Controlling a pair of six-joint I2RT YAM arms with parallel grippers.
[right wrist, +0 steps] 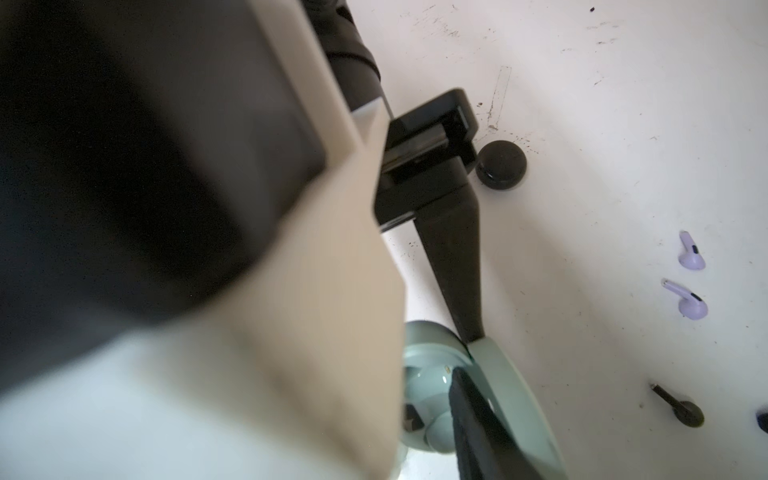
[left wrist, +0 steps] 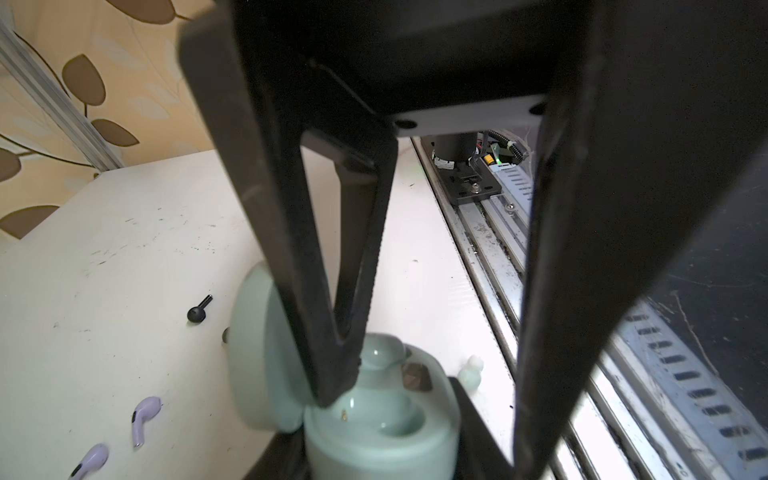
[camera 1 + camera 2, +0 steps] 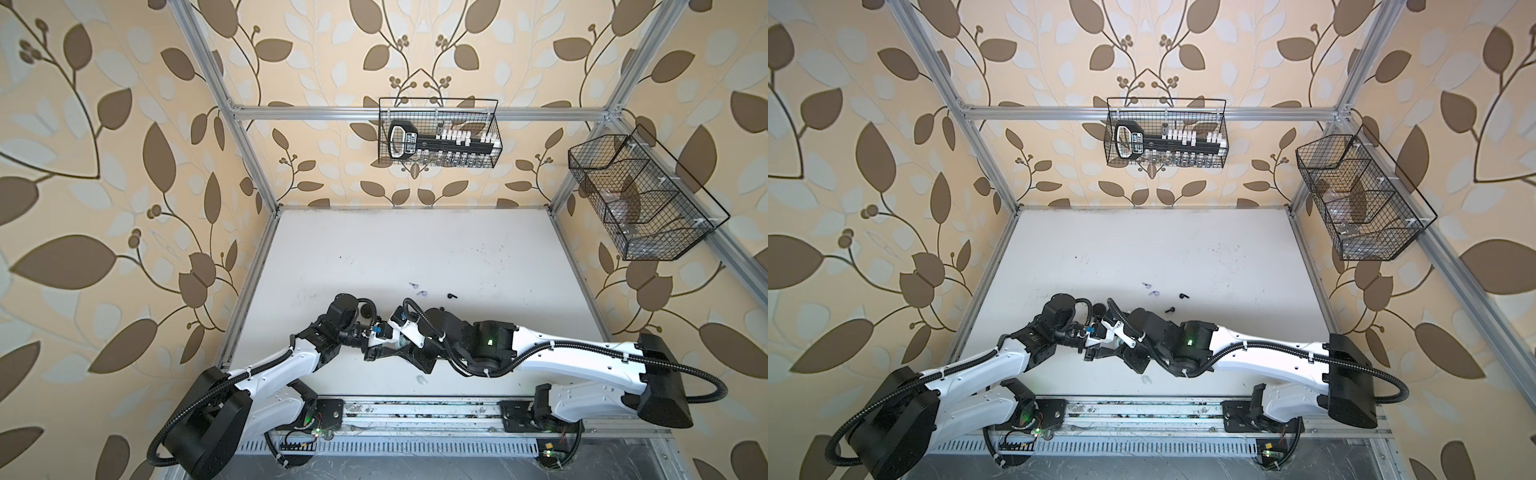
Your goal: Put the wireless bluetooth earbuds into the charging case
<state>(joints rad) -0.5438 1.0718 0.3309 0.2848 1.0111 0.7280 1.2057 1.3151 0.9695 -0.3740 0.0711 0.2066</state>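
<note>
The pale mint charging case (image 2: 374, 440) stands with its lid (image 2: 257, 353) swung open, and my left gripper (image 2: 374, 453) is shut on its body. One mint earbud (image 2: 380, 353) sits in a slot of the case; the slot beside it is empty. My right gripper (image 1: 432, 415) hangs over the case, open, one finger (image 2: 328, 332) beside the seated earbud, the other well apart. Another mint earbud (image 2: 471, 372) lies on the table near the front rail. In both top views the two grippers meet at the case (image 3: 402, 343) (image 3: 1120, 340).
Two lilac earbuds (image 1: 692, 251) (image 1: 690, 303) and two black earbuds (image 1: 681, 409) lie loose on the white table (image 3: 457, 257), beyond the arms. A shut black case (image 1: 500, 164) sits near the left arm. Wire baskets (image 3: 438, 133) (image 3: 640, 199) hang on the frame.
</note>
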